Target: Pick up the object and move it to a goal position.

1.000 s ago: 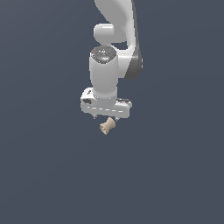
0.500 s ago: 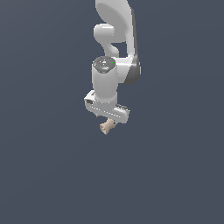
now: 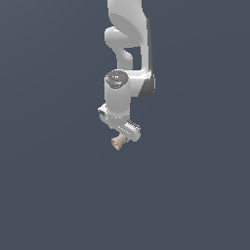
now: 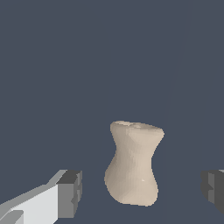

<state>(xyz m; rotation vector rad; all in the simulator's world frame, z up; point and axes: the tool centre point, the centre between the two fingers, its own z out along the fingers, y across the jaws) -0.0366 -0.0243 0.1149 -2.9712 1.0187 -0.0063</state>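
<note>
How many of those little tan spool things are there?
1. The tan spool sits between the open claw's fingers, touching neither; in the exterior view it shows just below the claw.

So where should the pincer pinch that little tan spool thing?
Best at the narrow waist of the spool, one finger on each side of it. The ends flare wider than the middle, which should help stop it slipping out. The pincer is open now, with the spool between its fingers.

The gripper (image 3: 120, 138) is now twisted further about its axis than a second ago, its bar slanting from ten toward four o'clock.
</note>
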